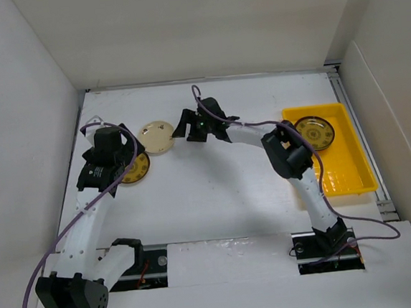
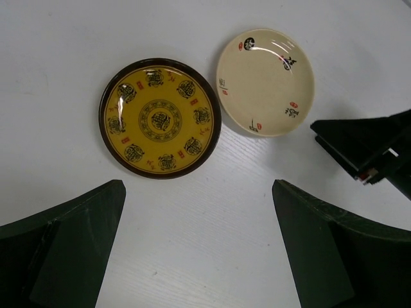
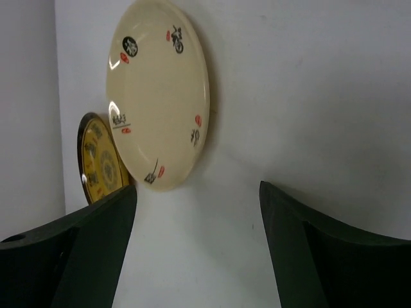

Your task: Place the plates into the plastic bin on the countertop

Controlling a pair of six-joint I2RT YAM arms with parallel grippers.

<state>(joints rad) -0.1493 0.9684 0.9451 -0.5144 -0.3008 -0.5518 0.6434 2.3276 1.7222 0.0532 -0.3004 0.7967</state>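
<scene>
A cream plate (image 1: 157, 138) lies on the white countertop (image 1: 216, 196), with a brown-and-yellow patterned plate (image 1: 136, 169) to its left front. Both show in the left wrist view, cream (image 2: 265, 81) and patterned (image 2: 160, 118), and in the right wrist view, cream (image 3: 158, 93) and patterned (image 3: 99, 162). A second brown-and-yellow plate (image 1: 314, 131) lies in the yellow plastic bin (image 1: 351, 177) at the right. My left gripper (image 2: 199, 244) is open and empty above the countertop, just short of the patterned plate. My right gripper (image 3: 196, 250) is open and empty, close to the cream plate's right side. No other plates are in view.
White walls (image 1: 24, 141) bound the countertop on the left, back and right. The right arm's elbow (image 1: 286, 154) stands beside the bin's left rim. The right gripper's fingers (image 2: 366, 144) show at the right edge of the left wrist view.
</scene>
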